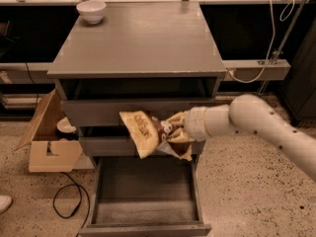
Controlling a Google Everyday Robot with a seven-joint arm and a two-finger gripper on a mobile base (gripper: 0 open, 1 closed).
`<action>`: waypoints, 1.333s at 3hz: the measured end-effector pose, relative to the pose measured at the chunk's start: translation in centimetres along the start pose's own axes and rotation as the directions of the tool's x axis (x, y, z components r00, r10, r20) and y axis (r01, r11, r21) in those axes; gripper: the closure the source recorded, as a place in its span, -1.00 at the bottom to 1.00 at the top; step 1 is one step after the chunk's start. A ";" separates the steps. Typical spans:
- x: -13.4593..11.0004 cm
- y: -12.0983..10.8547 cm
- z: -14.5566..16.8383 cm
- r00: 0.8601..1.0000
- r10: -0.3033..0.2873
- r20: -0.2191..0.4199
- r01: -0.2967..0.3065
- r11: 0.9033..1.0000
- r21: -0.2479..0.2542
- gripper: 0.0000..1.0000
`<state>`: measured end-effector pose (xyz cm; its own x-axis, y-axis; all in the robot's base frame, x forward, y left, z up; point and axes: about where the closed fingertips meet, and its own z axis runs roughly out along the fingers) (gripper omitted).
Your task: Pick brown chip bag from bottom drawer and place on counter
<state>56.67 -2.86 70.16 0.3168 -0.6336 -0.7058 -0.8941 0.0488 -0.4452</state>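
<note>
Jaws pinch the crinkled dark-brown chip bag [144,131] with tan ends; the two-finger gripper [170,132] reaches in from the right, level with the middle grey drawer front. Bag hangs mid-air above the open grey bottom drawer [148,228], below the flat grey counter [138,38]. Small white bowl [91,10] sits at the counter's back-left corner.
</note>
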 end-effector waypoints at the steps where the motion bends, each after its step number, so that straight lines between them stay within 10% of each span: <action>1: -6.1 -3.7 -4.9 0.993 -0.118 -0.028 0.119 0.990 0.070 1.00; 3: -15.5 -10.0 -13.1 0.945 -0.323 -0.059 0.327 0.914 0.241 1.00; 4: -15.5 -10.0 -13.1 0.945 -0.323 -0.059 0.327 0.914 0.241 1.00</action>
<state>56.54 -3.63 92.70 0.5693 -0.6596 -0.4908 -0.6369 0.0235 -0.7705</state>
